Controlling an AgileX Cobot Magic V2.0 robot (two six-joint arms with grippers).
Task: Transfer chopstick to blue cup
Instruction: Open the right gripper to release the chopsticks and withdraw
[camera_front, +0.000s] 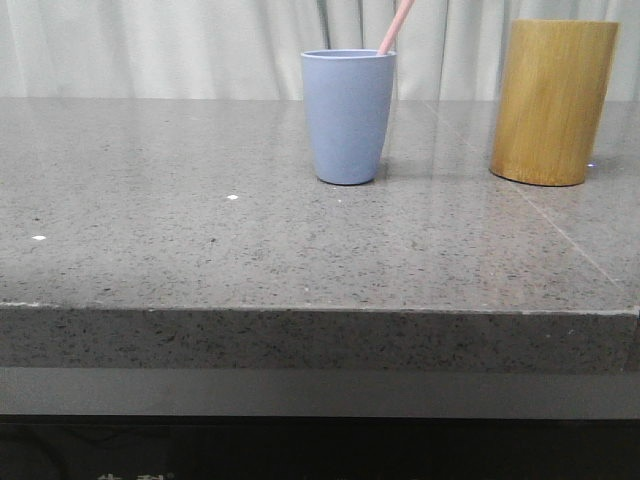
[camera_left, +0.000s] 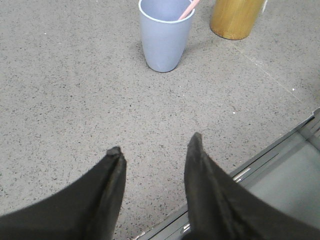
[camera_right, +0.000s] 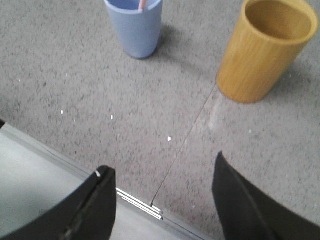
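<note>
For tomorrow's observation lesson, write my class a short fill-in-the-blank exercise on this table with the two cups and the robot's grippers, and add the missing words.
1. The pink chopstick stands inside the ____ cup.
2. The wooden holder beside it has ____ inside.
3. The left gripper and the right gripper both have their fingers ____.
4. Both containers stand on a speckled ____ countertop.

Missing words: blue; nothing; open; grey
</note>
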